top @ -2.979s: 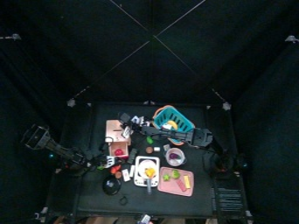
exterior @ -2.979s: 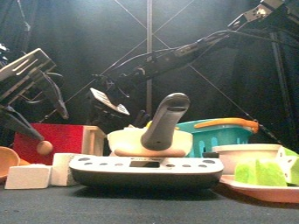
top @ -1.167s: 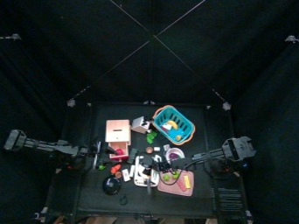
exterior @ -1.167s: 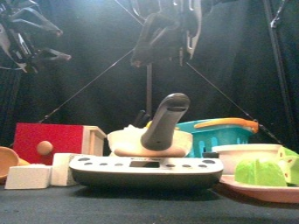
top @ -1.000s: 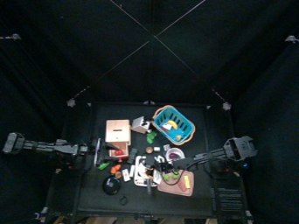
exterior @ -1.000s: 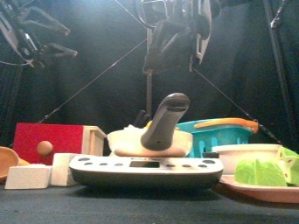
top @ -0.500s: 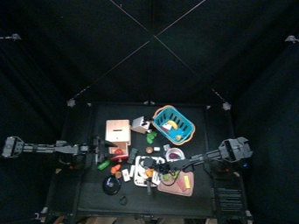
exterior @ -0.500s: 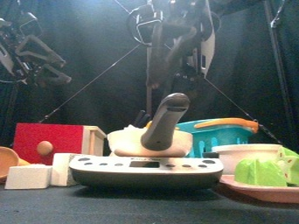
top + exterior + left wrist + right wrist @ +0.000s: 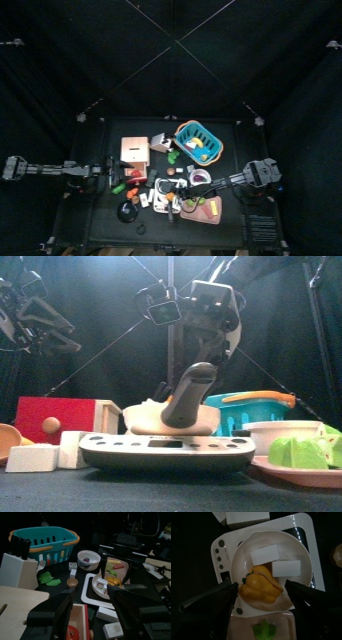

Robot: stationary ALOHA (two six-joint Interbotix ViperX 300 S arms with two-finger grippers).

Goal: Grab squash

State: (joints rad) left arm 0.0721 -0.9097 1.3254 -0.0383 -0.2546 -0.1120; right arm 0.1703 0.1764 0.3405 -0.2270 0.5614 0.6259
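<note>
Lowered since a second ago, right gripper (image 9: 256, 604) hangs wide open over the squash.
Small lumpy yellow-orange plastic squash (image 9: 260, 588) lies on a white tray (image 9: 301, 542) beside two white blocks (image 9: 264, 556); probably light, rigid, slick; pinch its broad middle.

A: top cam status?
B: table (image 9: 100, 235) small, mid-frame, cluttered. My R arm (image 9: 254, 173) comes in from right, reaching to the white tray (image 9: 166, 196) near table front. L arm (image 9: 47, 169) stretched in from left, ends at table's left edge, well apart from tray.
A: other stuff?
B: teal basket (image 9: 201, 140) at back w/ yellow piece inside, wooden box (image 9: 135, 150) left of it, pink board (image 9: 203, 208) just right of tray. Squash too small to make out; R jaws not resolvable here.
</note>
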